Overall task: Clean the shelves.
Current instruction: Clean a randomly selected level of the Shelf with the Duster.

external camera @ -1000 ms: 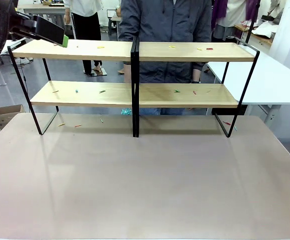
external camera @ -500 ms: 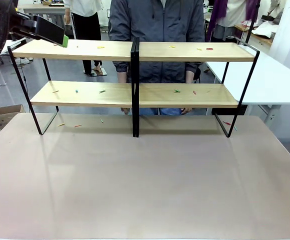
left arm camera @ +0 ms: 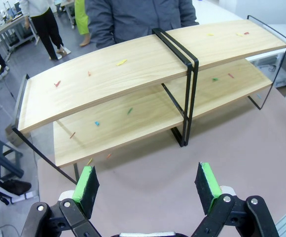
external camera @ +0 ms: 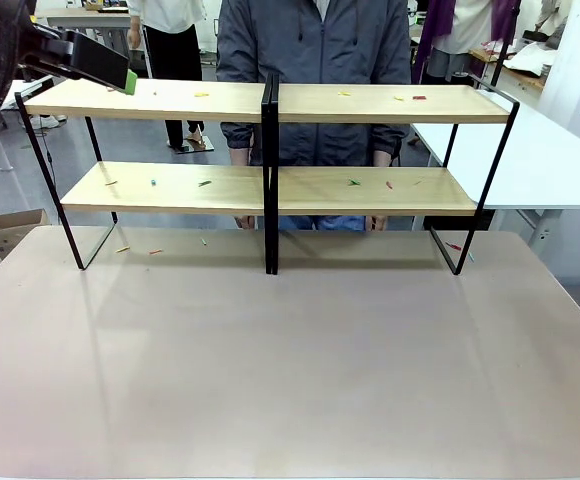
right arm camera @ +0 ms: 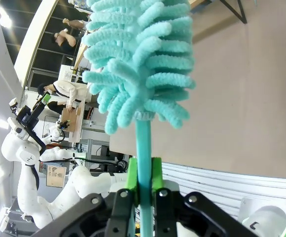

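Shelves (external camera: 370, 103) uncleaned; scraps (external camera: 204, 183) litter top and bottom; right gripper (right arm camera: 144, 183) pinching duster (right arm camera: 138, 59), nearly closed; left gripper (left arm camera: 147, 183) spread, empty; sweeping apparently not begun.

Table (external camera: 290, 380) carries shelves (external camera: 370, 190) — coloured scraps (external camera: 201, 94) on boards.

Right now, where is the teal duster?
The teal duster is clamped by its handle in the right gripper; in the front view its head pokes in at the right edge, past the right end of the shelves.
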Controlling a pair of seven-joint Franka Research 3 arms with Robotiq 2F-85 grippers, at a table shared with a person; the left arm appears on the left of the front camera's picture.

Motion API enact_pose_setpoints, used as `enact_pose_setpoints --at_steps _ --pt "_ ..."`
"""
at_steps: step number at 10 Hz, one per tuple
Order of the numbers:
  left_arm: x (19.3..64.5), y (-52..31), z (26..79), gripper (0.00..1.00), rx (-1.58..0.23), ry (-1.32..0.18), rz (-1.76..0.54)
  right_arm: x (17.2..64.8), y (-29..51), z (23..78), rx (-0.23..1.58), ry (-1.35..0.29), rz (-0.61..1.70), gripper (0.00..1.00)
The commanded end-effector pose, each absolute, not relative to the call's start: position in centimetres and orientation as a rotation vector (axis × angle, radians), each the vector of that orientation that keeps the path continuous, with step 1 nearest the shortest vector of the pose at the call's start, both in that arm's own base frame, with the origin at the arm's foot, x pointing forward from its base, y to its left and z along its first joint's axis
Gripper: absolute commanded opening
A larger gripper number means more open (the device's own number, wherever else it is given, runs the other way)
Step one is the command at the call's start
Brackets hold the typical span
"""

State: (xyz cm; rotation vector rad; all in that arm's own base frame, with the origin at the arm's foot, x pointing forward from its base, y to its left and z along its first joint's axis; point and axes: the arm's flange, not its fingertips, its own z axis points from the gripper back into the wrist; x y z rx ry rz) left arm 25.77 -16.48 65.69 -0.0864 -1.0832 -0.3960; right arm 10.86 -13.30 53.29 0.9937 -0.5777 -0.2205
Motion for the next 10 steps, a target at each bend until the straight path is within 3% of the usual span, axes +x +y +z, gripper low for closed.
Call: enact_pose_setpoints --at_steps 1,10 --pt "25.76 -16.27 65.76 1.00 -0.087 -1.085 -0.395 10.86 -13.30 53.29 0.994 -0.578 -0.220 0.13" --pt "25.76 -16.27 65.76 1.00 -0.087 -1.085 -0.395 10.86 -13.30 53.29 0.994 -0.578 -0.220 0.13"
